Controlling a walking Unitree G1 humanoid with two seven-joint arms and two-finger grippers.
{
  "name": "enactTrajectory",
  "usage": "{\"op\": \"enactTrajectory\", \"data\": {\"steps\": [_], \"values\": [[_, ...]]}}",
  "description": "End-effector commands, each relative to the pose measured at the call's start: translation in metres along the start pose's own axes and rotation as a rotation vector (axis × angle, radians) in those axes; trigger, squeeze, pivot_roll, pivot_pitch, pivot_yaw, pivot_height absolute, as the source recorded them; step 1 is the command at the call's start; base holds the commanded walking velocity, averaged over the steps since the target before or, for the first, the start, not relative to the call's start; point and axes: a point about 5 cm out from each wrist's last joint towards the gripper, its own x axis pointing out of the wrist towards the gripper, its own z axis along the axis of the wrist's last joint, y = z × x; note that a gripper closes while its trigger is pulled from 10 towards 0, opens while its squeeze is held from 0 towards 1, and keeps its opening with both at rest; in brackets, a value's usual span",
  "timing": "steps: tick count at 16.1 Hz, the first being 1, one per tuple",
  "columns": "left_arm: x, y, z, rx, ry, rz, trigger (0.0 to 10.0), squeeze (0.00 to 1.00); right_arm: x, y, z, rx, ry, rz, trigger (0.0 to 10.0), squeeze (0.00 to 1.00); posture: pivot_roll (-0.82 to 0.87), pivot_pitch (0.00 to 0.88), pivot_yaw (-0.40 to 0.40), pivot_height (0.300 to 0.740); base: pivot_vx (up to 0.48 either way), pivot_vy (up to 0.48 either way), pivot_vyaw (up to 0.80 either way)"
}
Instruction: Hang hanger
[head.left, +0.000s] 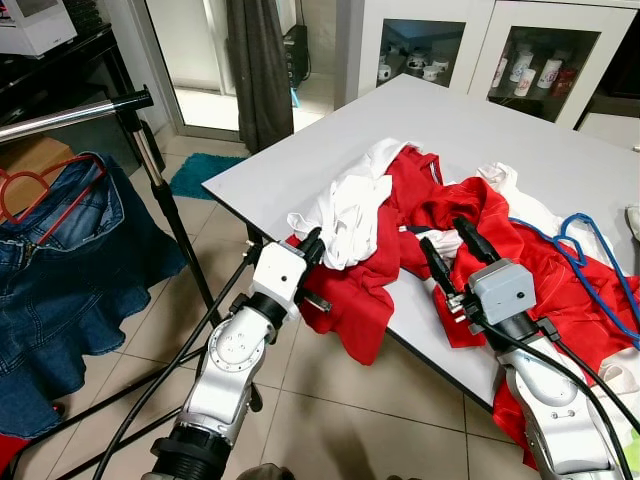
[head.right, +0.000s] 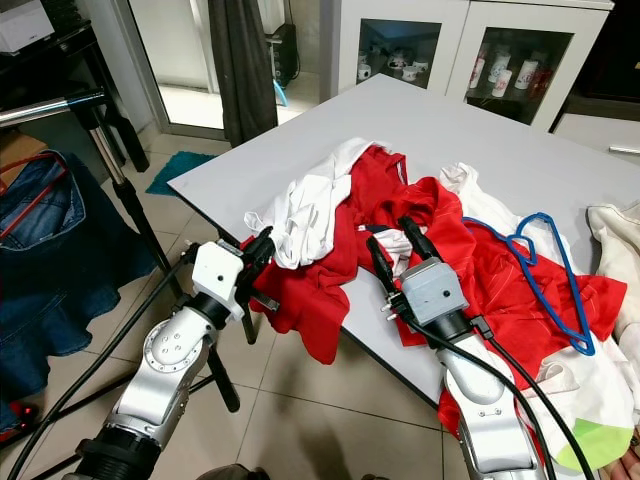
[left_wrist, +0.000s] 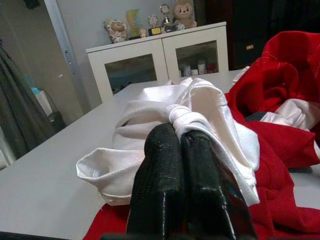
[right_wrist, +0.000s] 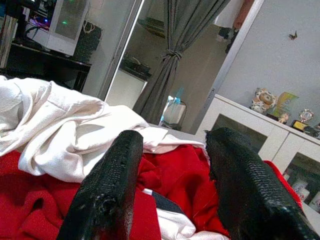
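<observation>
A blue hanger (head.right: 536, 217) lies on the red and white clothes heaped on the white table (head.left: 480, 130), to the right of both arms. My right gripper (head.left: 452, 245) is open just above the red cloth (head.left: 500, 225), left of the hanger, with nothing between its fingers (right_wrist: 107, 185). At the table's front left edge, my left gripper (head.left: 312, 245) is shut, its tips against a white garment (left_wrist: 200, 107). The metal clothes rail (head.left: 60, 117) stands to the far left and carries a red hanger (head.left: 35, 185) with a denim skirt (head.left: 70, 290).
The rack's black post and legs (head.left: 180, 230) stand between the table and the skirt. A dark curtain (head.left: 258, 70) hangs behind the table's far left corner. A white glass-door cabinet (head.left: 520, 50) is at the back. Tiled floor lies under my arms.
</observation>
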Motion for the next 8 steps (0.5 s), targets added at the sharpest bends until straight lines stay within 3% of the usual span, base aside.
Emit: {"op": "enactTrajectory", "data": {"steps": [1, 8], "values": [[-0.0002, -0.0012, 0.0015, 0.005, -0.007, -0.005, 10.0, 0.00, 0.0009, -0.0007, 0.0008, -0.006, -0.007, -0.006, 10.0, 0.00, 0.06, 0.000, 0.050, 0.740, 0.000, 0.000, 0.00], [0.0005, -0.0005, 0.0015, 0.003, -0.004, -0.010, 10.0, 0.00, -0.0005, -0.0003, -0.0001, -0.007, -0.003, -0.006, 10.0, 0.00, 0.06, 0.000, 0.052, 0.740, 0.000, 0.000, 0.00]]}}
